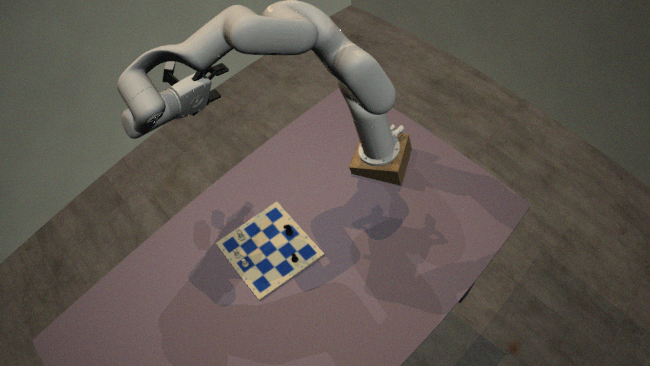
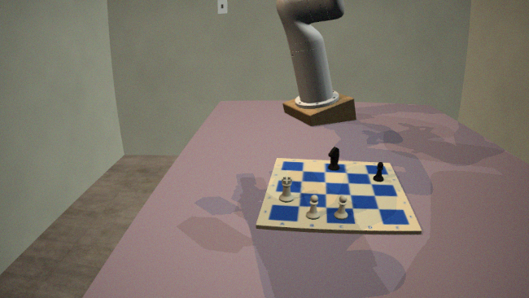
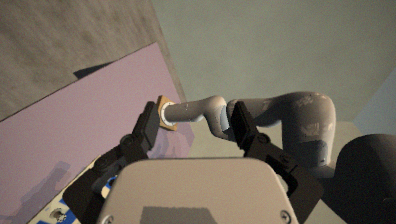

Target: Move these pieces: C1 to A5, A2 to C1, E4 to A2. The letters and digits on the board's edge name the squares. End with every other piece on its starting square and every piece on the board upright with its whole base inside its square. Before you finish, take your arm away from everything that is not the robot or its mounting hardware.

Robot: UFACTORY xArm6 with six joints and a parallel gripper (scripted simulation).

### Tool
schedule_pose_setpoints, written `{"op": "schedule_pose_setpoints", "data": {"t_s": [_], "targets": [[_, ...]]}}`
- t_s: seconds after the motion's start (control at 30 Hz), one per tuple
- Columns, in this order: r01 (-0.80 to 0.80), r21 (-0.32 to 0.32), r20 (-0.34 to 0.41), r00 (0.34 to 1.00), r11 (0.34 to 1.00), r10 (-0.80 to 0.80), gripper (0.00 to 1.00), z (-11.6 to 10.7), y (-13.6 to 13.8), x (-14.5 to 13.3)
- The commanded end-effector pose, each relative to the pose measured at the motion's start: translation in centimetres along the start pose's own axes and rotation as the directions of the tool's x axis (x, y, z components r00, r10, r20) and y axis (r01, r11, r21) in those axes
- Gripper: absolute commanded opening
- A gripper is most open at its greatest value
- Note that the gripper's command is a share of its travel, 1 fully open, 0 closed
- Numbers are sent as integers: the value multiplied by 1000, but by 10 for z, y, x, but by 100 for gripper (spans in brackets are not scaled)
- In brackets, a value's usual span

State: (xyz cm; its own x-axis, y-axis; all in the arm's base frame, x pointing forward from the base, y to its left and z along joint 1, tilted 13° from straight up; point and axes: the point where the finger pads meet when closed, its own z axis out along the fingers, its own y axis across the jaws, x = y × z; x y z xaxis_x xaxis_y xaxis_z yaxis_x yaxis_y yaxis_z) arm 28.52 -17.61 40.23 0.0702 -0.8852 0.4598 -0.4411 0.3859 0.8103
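The chessboard lies on the table. In the exterior view, a white pawn stands upright on C1. A white rook stands upright on A2. A black pawn stands upright on E4. A5 is bare. My gripper is open and empty, high above and off to the side of the board, tilted with its fingers toward the arm's base. It is out of the exterior view.
Another white pawn stands on B1, close beside the C1 pawn. A black knight stands on C5. The arm's wooden base is beyond the board's row 5 side. Arm shadows cross the board.
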Motion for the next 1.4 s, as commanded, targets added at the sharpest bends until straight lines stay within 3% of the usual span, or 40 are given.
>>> {"op": "schedule_pose_setpoints", "data": {"t_s": [0.0,0.17,0.3,0.4,0.43,0.5,0.53,0.6,0.63,0.7,0.73,0.8,0.83,0.9,0.93,0.97,1.03,1.07,1.17,1.2,1.27,1.3,1.37], "targets": [[-2,3,1,1000,1000,2,100,0,1,0],[-16,8,-29,999,1000,16,100,-9,-6,-5],[-87,55,-182,979,995,95,100,-53,-43,-40],[-112,82,-241,962,990,129,100,-69,-56,-57],[-139,119,-303,938,983,169,100,-83,-68,-75],[-139,119,-303,938,983,169,100,-86,-71,-79],[-164,166,-367,905,972,215,100,-104,-86,-105],[-164,166,-367,905,972,215,100,-104,-86,-105],[-184,223,-428,864,957,266,100,-120,-101,-135],[-184,223,-428,864,957,266,100,-120,-101,-136],[-199,290,-484,814,936,322,100,-132,-114,-165],[-199,290,-484,814,936,322,100,-135,-116,-170],[-204,363,-530,757,909,382,100,-143,-126,-198],[-204,363,-530,757,909,382,100,-147,-129,-208],[-199,441,-564,696,875,443,100,-152,-137,-234],[-199,441,-564,696,875,443,100,-155,-141,-247],[-199,441,-564,696,875,443,100,-156,-142,-248],[-184,520,-586,635,834,504,100,-160,-151,-286],[-184,520,-586,635,834,504,100,-161,-152,-289],[-159,595,-593,575,788,564,100,-162,-161,-330],[-159,595,-593,575,788,564,100,-162,-161,-330],[-126,664,-589,519,737,619,100,-160,-167,-361],[-126,664,-589,519,737,619,100,-160,-169,-369]]}}
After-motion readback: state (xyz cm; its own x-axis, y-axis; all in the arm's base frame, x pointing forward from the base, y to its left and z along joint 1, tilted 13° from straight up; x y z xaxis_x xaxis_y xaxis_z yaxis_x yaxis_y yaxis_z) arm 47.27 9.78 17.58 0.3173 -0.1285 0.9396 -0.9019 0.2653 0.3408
